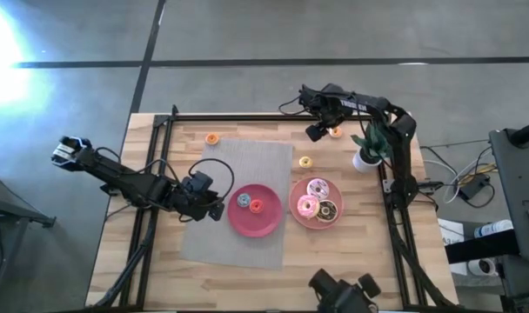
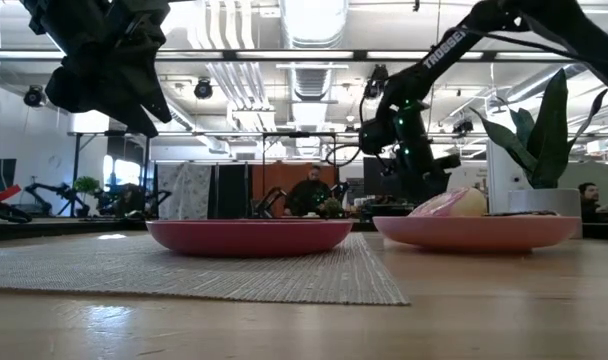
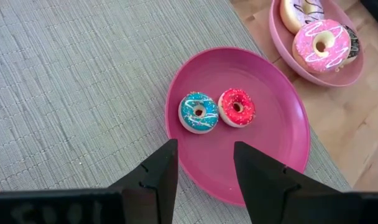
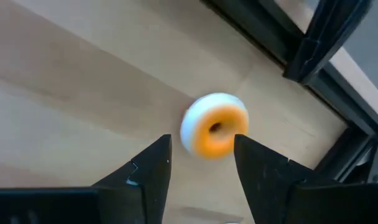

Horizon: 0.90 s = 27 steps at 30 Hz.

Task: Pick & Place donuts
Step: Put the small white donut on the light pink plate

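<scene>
right hand (image 4: 201,168) is seen open above the desk (image 4: 64,93), an orange donut (image 4: 215,124) just ahead of its fingertips. left hand (image 3: 204,171) is held open, blue donut (image 3: 198,112) and red donut (image 3: 237,107) touching on the pink plate (image 3: 270,155) ahead.

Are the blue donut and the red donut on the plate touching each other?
Touching. The left wrist view shows the blue donut and red donut pressed edge to edge on the pink plate, no gap between.

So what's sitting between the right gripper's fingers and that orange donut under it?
Nothing: in the right wrist view only bare wooden table separates the open right gripper from the orange donut.
</scene>
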Motion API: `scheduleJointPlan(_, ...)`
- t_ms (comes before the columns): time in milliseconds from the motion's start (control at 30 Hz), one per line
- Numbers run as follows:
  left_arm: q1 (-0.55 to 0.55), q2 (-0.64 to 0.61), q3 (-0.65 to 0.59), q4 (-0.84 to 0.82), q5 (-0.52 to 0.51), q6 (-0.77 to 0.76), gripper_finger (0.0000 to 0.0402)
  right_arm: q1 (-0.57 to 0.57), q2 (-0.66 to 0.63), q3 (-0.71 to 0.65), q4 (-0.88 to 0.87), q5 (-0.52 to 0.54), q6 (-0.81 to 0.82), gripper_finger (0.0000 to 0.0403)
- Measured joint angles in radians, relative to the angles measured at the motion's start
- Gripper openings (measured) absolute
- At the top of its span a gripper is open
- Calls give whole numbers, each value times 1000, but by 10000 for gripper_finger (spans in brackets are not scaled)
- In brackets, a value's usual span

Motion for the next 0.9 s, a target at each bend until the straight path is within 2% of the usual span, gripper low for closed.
scheduleJointPlan(300,0,0,0,-8,0,2,130,-51,46,-3,17,-53,-53,138)
scheduleJointPlan(567,1,0,0,-22,0,1,130,-72,77,-5,29,-61,-87,132)
scheduleJointPlan(667,2,0,0,-24,0,1,130,-72,84,-3,33,-99,-108,124)
scheduleJointPlan(767,3,0,0,-27,0,1,130,-76,84,5,40,-166,-115,96)
scheduleJointPlan(900,3,0,-1,-27,0,0,130,-73,70,25,50,-253,-118,38)
